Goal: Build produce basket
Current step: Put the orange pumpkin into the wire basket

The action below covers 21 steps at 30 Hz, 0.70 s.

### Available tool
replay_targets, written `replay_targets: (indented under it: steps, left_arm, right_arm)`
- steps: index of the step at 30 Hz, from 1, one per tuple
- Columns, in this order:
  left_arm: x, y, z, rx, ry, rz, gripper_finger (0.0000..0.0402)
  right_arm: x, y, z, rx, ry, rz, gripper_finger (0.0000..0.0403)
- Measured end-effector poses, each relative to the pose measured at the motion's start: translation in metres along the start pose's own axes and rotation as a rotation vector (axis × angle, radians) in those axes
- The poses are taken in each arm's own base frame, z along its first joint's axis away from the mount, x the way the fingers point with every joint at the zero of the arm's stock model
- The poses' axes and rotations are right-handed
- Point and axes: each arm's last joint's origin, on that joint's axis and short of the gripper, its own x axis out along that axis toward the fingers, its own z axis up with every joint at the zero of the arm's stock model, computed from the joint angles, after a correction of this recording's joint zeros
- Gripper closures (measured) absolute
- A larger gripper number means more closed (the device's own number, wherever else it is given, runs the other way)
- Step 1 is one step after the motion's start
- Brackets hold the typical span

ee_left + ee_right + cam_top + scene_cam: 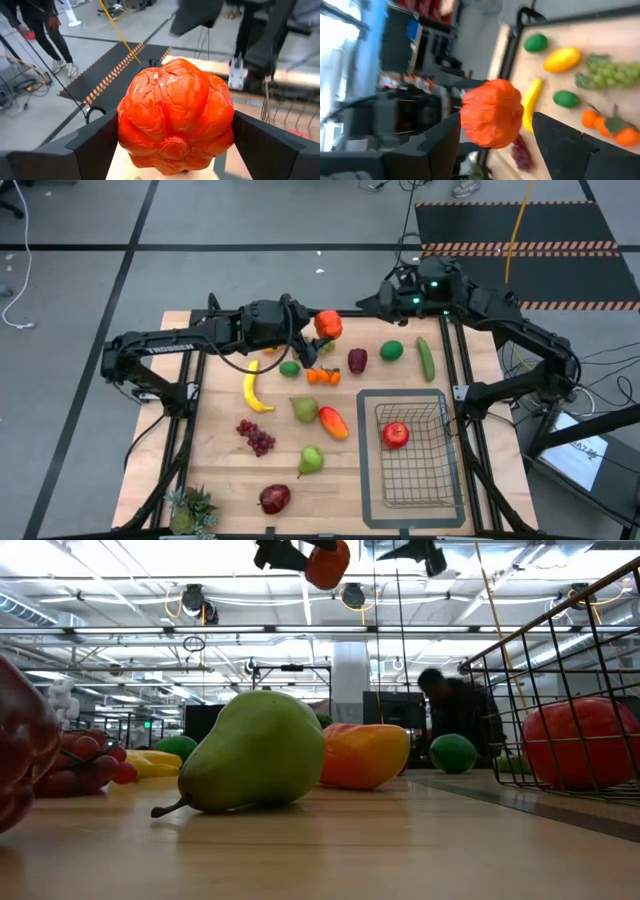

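My left gripper [320, 328] hangs over the table's far middle, shut on an orange-red ribbed fruit [175, 110]. My right gripper [380, 298] is raised at the far right. It is open and points toward that fruit from a short way off, touching nothing. The wire-mesh basket [440, 470] stands at the near right with a red apple [395, 434] inside. More produce lies on the wood: a banana [255, 390], grapes [257, 437], two pears [305, 409], a mango [333, 422], a cucumber [426, 358] and a lime [391, 351]. My left gripper pinches the orange-red fruit between its two fingers [95, 145], one on each of the fruit's opposite sides [127, 135]. The fingers reach out nearly level from the table's left side. The fruit is lifted well clear of the table.
A spiky potted plant [192, 510] stands at the near left corner, with a dark red apple [274, 498] beside it. Small oranges [322, 376] and a dark purple fruit [357, 360] lie under the raised grippers. A person [450, 710] is in the room beyond the table.
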Motion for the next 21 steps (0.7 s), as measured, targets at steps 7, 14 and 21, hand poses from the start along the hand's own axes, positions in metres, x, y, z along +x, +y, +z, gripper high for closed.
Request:
replay_targets:
  steps: [7,14,21]
  left_arm:
    - [0.001,0.002,-0.003,0.051,0.025,0.025,0.0046]
    - [0.002,0.008,-0.006,0.070,0.060,0.054,0.0046]
    - [0.003,0.013,-0.011,0.072,0.112,0.070,0.0046]
  right_arm:
    - [0.027,-0.009,-0.001,-0.005,0.092,-0.033,0.0123]
    - [0.042,-0.013,-0.001,-0.031,0.153,-0.028,0.0070]
    - [0.061,-0.016,0.001,-0.073,0.155,-0.014,0.0053]
